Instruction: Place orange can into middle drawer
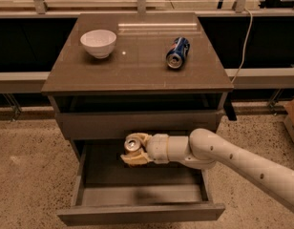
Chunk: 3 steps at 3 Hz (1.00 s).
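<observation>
End effector (134, 152) is clamping orange can (133, 143), closed around it, and I'm holding it over the open middle drawer (137, 213), toward the back. Pickup looks done; lowering and releasing are remaining.

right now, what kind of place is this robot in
Probably an office or lab break area: a drawer cabinet on a speckled hard floor, a white bowl and blue can on top. The gripper, shut on the orange can, hangs over the open middle drawer.
</observation>
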### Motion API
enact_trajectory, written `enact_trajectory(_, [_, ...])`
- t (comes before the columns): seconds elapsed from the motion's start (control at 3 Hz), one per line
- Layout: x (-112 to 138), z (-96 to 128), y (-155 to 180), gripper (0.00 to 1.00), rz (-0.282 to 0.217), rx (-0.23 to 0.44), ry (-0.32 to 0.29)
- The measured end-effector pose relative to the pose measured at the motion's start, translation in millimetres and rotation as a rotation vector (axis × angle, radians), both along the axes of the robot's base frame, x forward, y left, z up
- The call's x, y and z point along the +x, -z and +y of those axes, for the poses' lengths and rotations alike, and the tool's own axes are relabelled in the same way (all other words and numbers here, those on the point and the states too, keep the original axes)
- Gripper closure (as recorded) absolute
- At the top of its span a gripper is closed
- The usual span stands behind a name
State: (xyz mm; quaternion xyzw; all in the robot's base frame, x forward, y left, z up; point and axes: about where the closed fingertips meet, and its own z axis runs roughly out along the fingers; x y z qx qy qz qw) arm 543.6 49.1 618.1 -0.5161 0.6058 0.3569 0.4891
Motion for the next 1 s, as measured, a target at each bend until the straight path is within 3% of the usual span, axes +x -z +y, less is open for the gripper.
enact_trajectory(0.33, [20.5, -4.5, 89.5, 1.0, -0.003, 0.018, 0.021])
enact_trajectory(1.0, [32.3, -12.9, 164.3, 0.96, 0.024, 0.04, 0.003])
